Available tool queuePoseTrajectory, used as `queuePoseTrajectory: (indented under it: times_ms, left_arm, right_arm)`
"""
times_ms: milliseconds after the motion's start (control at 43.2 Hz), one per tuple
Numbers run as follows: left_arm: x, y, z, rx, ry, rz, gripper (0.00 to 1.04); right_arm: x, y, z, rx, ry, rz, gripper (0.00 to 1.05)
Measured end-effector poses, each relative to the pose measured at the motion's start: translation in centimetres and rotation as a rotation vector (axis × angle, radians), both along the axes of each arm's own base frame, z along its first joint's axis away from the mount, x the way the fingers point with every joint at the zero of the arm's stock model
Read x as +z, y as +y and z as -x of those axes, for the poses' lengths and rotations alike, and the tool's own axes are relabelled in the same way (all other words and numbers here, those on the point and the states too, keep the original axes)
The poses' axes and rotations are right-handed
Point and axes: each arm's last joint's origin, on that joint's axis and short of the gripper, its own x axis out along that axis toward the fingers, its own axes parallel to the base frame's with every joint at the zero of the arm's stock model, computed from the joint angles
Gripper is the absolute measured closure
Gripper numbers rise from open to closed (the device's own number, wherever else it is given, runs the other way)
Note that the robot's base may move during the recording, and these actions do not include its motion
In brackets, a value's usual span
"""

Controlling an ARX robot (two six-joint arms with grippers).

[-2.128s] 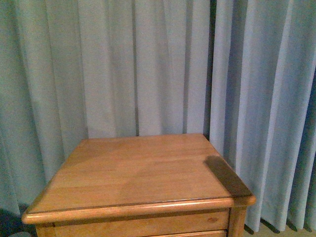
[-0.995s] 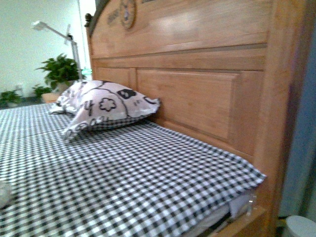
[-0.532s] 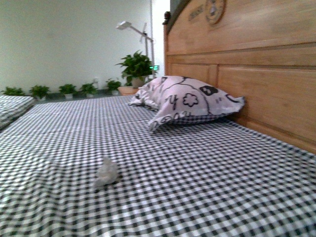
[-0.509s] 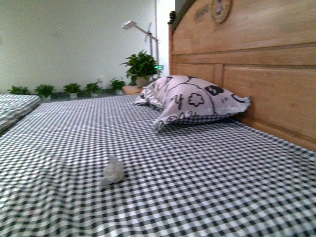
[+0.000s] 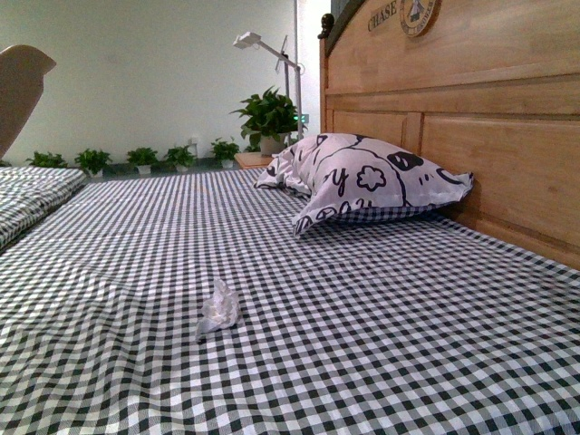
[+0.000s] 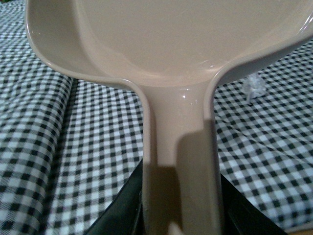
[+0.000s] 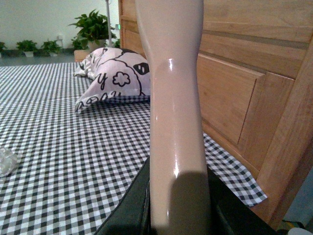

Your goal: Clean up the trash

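The trash, a small crumpled white tissue wad (image 5: 218,312), lies on the black-and-white checked bedsheet (image 5: 381,308) in the front view. It also shows in the left wrist view (image 6: 254,88) and at the edge of the right wrist view (image 7: 6,161). My left gripper (image 6: 181,215) is shut on the handle of the beige dustpan (image 6: 176,54), held above the sheet with the wad beyond its rim. The pan's edge (image 5: 18,86) shows at the front view's upper left. My right gripper (image 7: 178,215) is shut on the beige brush handle (image 7: 173,98); the bristles are out of view.
A large white pillow with black cartoon print (image 5: 372,181) leans against the wooden headboard (image 5: 480,100) on the right. Potted plants (image 5: 267,113) and a white lamp (image 5: 263,45) stand past the bed's far end. A fold in the sheet (image 5: 36,204) runs along the left.
The front view has swung from a wooden nightstand and curtains round to the bed. The wad has come into view and the dustpan's edge now shows at upper left.
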Motion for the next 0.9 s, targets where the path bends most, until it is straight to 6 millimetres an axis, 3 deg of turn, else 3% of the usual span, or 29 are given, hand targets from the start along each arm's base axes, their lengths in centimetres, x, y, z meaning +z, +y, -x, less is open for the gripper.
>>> queuePoseTrajectory:
  times_ms: [185,347,463,902]
  left_arm:
    - [0.0,2.9,-4.9,-0.166,0.028,-0.180,0.80]
    - [-2.6,3.2,-7.8,-0.364,0.172,-0.302,0.80]
    - [-3.2,3.1,-9.8,-0.451,0.231,-0.379,0.80]
    - [-3.9,3.7,-14.9,-0.628,0.465,-0.468,0.80]
  right_arm:
    - [0.0,0.0,0.0,0.000,0.000,0.000,0.85]
    - [0.0,0.0,0.0,0.001,0.000,0.000,0.85]
    - [0.0,0.0,0.0,0.002,0.000,0.000,0.85]
    - [0.0,0.0,0.0,0.002,0.000,0.000,0.85]
